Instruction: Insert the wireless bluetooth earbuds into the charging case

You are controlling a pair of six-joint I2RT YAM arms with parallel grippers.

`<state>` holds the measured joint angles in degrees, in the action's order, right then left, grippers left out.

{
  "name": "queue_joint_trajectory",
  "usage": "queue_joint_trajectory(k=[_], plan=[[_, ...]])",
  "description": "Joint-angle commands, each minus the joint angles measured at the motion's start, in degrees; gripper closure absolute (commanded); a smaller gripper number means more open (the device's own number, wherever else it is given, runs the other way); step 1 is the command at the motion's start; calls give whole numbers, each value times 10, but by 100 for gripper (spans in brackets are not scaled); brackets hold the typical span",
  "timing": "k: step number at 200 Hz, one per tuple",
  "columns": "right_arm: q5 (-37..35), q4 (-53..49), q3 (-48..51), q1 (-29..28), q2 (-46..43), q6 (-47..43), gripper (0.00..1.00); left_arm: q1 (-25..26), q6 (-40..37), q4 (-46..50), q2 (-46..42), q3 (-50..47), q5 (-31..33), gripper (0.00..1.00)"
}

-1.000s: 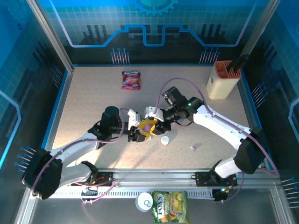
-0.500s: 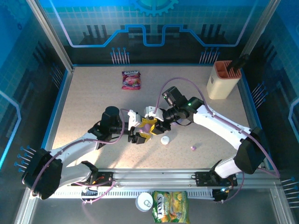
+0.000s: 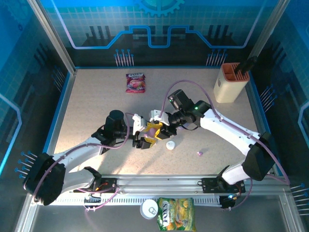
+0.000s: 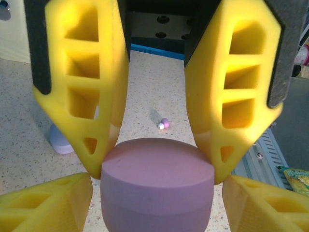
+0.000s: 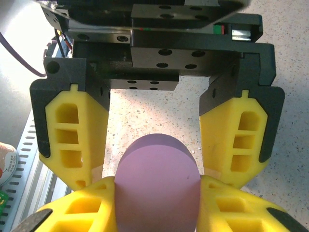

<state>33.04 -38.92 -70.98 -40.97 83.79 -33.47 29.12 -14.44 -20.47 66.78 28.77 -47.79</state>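
Note:
A purple charging case (image 3: 153, 129) hangs well above mid-table between both grippers, its lid closed. My left gripper (image 3: 146, 135) is open around it from the left and my right gripper (image 3: 160, 127) holds it from the right. In the left wrist view the case (image 4: 157, 179) sits between my left gripper (image 4: 157, 186), with the right gripper's yellow fingers (image 4: 91, 96) in the bottom corners. In the right wrist view my right gripper (image 5: 158, 182) is shut on the case (image 5: 157, 188). One pink-and-white earbud (image 3: 199, 153) (image 4: 163, 123) lies on the table to the right.
A small white rounded piece (image 3: 170, 144) lies just right of the grippers. A pink snack pouch (image 3: 135, 82) lies at the back and a beige holder (image 3: 231, 82) stands at the back right. A green bag (image 3: 175, 212) and a can (image 3: 149, 209) sit beyond the front rail.
Hardly anything: the right gripper stays closed around the purple case, with only the left gripper opening wider.

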Motion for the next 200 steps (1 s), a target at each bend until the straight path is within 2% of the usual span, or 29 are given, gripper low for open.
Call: queue_joint_trajectory(k=[1, 24, 44, 68, 140, 162, 178, 200], plan=[[9, 5, -2, -5, -17, 2, 65, 4, -18, 3, 3, -2, -1, 27], [13, 6, -2, -4, -15, 3, 66, 4, -15, 3, 3, -1, -1, 32], [15, 8, -3, -5, -12, 6, 66, 5, -13, 3, 4, 2, -5, 41], [16, 7, -7, -6, -7, 4, 66, 4, -10, 0, 5, 4, -8, 43], [15, 5, -11, -7, 3, 6, 66, 4, 3, -21, 20, 9, -19, 57], [15, 4, -12, -7, 5, 5, 66, 4, 16, -37, 26, 12, -19, 57], [14, 4, -12, -8, 7, 6, 66, 5, 21, -45, 28, 13, -20, 51], [10, 5, -13, -8, 10, 6, 66, 4, 23, -44, 30, 14, -20, 50]])
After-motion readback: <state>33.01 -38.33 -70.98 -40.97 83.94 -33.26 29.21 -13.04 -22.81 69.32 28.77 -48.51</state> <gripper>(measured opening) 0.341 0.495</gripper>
